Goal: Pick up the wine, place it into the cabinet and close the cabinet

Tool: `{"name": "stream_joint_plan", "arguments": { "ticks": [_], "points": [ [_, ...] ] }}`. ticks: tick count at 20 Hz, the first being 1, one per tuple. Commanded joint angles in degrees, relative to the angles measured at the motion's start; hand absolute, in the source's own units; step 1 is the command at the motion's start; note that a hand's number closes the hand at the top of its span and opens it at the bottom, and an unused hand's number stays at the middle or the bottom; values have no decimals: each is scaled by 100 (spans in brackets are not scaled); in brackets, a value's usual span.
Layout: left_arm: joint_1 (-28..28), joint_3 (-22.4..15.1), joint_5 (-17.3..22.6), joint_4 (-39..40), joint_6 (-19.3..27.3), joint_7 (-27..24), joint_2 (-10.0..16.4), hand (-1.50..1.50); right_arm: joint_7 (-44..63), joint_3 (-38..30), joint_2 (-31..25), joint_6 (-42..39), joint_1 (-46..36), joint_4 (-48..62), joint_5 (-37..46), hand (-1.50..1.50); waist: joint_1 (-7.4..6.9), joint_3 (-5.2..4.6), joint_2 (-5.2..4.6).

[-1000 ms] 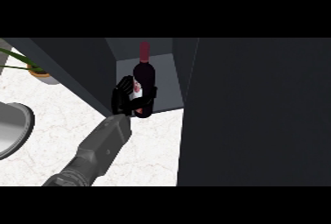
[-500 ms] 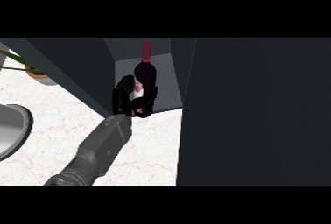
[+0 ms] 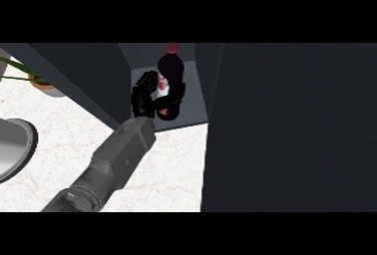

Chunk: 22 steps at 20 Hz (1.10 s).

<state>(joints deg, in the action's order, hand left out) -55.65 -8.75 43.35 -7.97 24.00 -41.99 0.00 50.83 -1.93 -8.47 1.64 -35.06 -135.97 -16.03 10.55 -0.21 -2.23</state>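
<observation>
Clamping round the dark glass wine bottle (image 3: 171, 63), the black left hand (image 3: 146, 94) is holding it inside the open grey cabinet (image 3: 87, 74), apparently to lift it out.

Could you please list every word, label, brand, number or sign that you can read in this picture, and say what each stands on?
No text can be read.
The wine bears a pale label, but the left hand partly hides it and it is too blurred to read.
The cabinet, counter and plant pot show no writing.
</observation>
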Motion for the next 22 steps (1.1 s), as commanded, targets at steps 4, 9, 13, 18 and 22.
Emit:
{"name": "stream_joint_plan", "arguments": {
  "ticks": [4,9,13,18,22],
  "points": [
    [-552,-47,131,49,404,317,0,150,-59,-104,-4,-51,105,-29,-100,-150,-8,6,-33],
    [-777,-81,98,157,414,407,0,150,-112,-100,-12,-107,269,-161,-60,-150,-116,11,-38],
    [-935,46,226,269,354,753,0,150,-211,-137,-11,-160,208,62,-78,-150,-176,8,-83],
    [-1156,125,251,408,495,912,1,150,-127,-119,-34,-149,321,-156,-88,-150,-190,7,-63],
    [-1253,4,90,588,656,927,135,150,-237,-280,-67,-218,316,-70,-219,-150,-156,15,-104]
  ]
}}
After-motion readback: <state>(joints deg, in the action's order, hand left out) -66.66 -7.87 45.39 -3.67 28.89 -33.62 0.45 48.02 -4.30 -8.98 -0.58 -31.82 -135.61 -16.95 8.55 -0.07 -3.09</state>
